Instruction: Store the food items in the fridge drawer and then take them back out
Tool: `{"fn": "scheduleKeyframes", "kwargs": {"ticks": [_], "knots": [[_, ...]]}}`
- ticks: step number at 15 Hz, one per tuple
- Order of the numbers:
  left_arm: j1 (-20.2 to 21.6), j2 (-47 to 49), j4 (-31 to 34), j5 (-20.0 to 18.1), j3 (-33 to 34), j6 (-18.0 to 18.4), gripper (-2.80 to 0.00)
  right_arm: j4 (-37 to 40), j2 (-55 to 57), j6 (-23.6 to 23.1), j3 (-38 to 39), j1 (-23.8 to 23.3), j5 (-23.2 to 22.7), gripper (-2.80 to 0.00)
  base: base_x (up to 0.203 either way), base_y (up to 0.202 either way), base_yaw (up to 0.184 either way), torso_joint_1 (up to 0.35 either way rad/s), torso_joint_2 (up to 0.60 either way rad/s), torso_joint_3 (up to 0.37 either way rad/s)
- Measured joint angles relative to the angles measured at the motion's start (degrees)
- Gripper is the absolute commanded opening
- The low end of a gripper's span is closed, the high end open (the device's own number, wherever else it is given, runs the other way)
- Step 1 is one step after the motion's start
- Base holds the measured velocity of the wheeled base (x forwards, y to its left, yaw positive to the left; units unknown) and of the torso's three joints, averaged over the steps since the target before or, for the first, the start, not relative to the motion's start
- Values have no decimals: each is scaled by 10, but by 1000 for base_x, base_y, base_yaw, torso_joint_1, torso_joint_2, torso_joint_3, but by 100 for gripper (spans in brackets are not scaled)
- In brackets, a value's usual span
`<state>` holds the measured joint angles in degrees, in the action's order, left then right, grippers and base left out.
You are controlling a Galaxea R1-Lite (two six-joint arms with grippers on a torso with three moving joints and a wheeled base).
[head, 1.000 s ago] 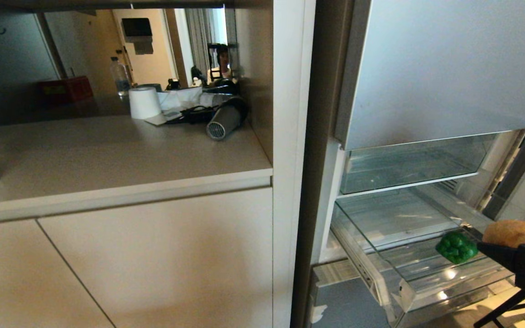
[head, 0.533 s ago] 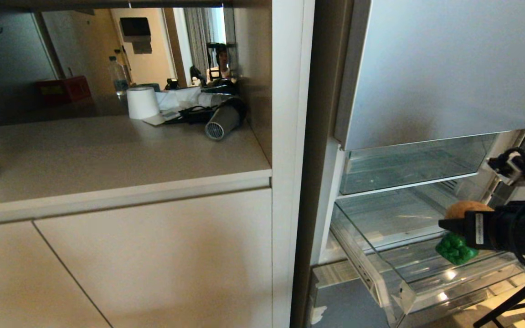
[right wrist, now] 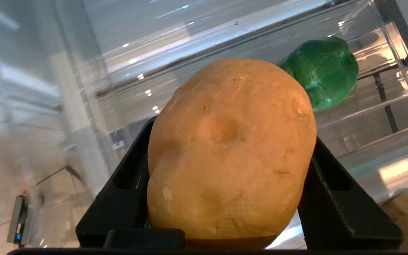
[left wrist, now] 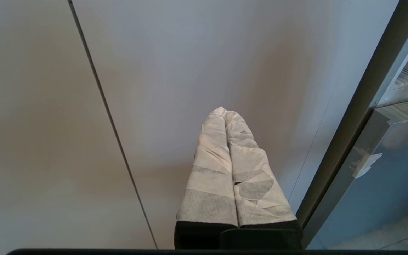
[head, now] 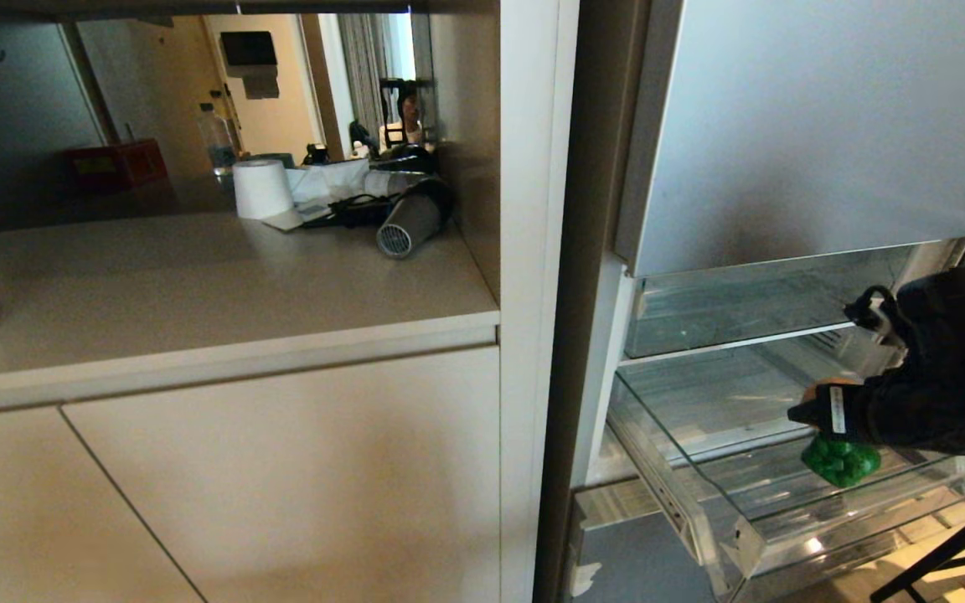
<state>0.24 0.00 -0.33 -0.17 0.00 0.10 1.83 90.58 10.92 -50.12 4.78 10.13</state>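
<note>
Right gripper (right wrist: 230,198): clamped on the potato (right wrist: 230,148), one black finger on each side; in the head view it reached over the open drawer (head: 704,502).
Potato: filled the right wrist view; in the head view only a sliver showed, behind the gripper.
Pepper (head: 840,461): lay inside the drawer, just below the right gripper in the head view; the wrist view showed it beyond the potato, apart from it.
Left gripper (left wrist: 230,170): seen only in its own wrist view, taped fingers (left wrist: 211,177) pressed together, holding nothing, facing a beige cabinet door (left wrist: 197,71).
Surface and room: beige counter (head: 198,276) left of the silver-grey fridge (head: 784,126), bearing a paper roll (head: 262,188) and a hair dryer (head: 407,222); a mirror (head: 156,100) behind reflected a red box, a bottle and a person.
Hidden or cut off: the right arm ran off the head view's right edge; a patterned object at the left edge was cut off and could not be identified.
</note>
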Motion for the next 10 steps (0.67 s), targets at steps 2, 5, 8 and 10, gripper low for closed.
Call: {"fn": "scheduleKeyframes", "kwargs": {"ticks": [2, 5, 8, 10], "knots": [[0, 0, 0, 0, 0, 0, -280, -18, 30, 0, -4, -3, 0, -280, 0, 0, 0, 0, 0, 0], [0, 0, 0, 0, 0, 0, -280, -26, 74, 1, -16, -3, -6, -280, 0, 0, 0, 0, 0, 0], [0, 0, 0, 0, 0, 0, -280, -26, 103, 1, -28, -3, -13, -280, 0, 0, 0, 0, 0, 0], [0, 0, 0, 0, 0, 0, -280, -26, 119, 1, -35, -3, -13, -280, 0, 0, 0, 0, 0, 0]]}}
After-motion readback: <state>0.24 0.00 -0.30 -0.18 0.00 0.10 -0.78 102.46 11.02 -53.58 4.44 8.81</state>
